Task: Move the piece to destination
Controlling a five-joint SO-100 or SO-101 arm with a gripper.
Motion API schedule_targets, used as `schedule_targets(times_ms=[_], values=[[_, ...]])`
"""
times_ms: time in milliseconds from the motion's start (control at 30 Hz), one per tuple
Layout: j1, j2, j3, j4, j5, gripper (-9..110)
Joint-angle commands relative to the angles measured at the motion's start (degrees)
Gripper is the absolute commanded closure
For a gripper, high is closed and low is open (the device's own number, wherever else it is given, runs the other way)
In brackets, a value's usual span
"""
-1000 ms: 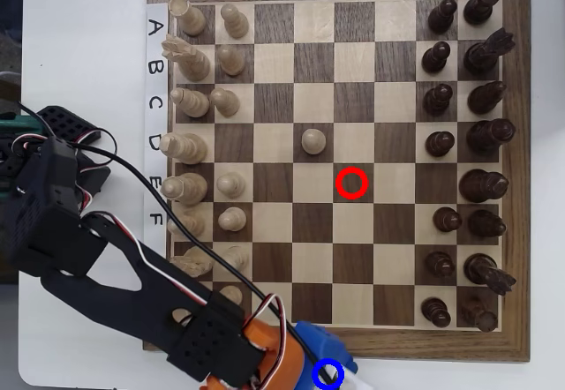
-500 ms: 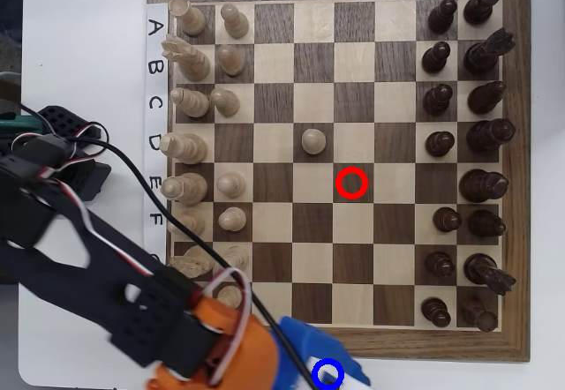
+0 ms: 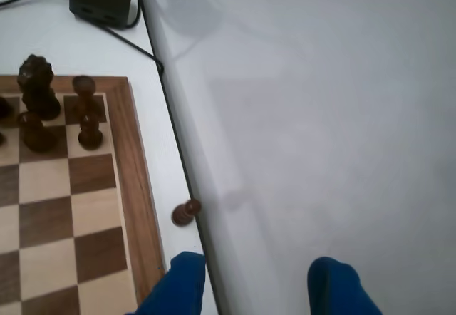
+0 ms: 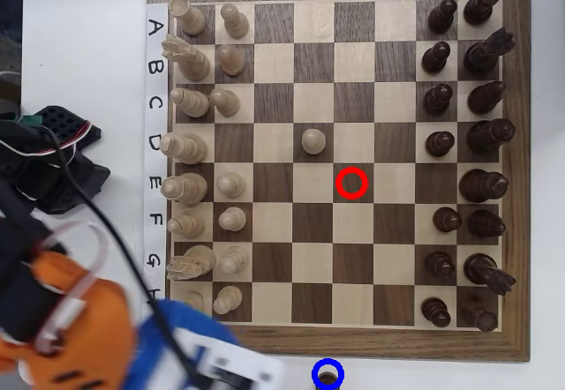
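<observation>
Judging the move done; dark pawn (image 4: pixel 328 376) stood inside blue ring (image 4: pixel 328 361) at table's bottom edge in overhead view; my fingers (image 3: pixel 185 283) were apart, empty; only retreat left.

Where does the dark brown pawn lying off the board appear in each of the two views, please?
Wrist view: the dark pawn lies on the white surface just right of the board's wooden border, above the tool.
Overhead view: the same pawn sits at the bottom edge, inside the blue ring, below column 4.
Shared landmark: the board's wooden border.
</observation>
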Motion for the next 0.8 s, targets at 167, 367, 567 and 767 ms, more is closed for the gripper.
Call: schedule_targets(times_ms=[167,367,567,767], values=[[20.7,35.0,9.9,15.5,-26.3,86],[33.8,41.1,15.6,20.3,-35.9,90],[45.5,48.2,24.3,19.9,-43.6,95],[51.9,54.6,35.2,19.2,-49.7,99]])
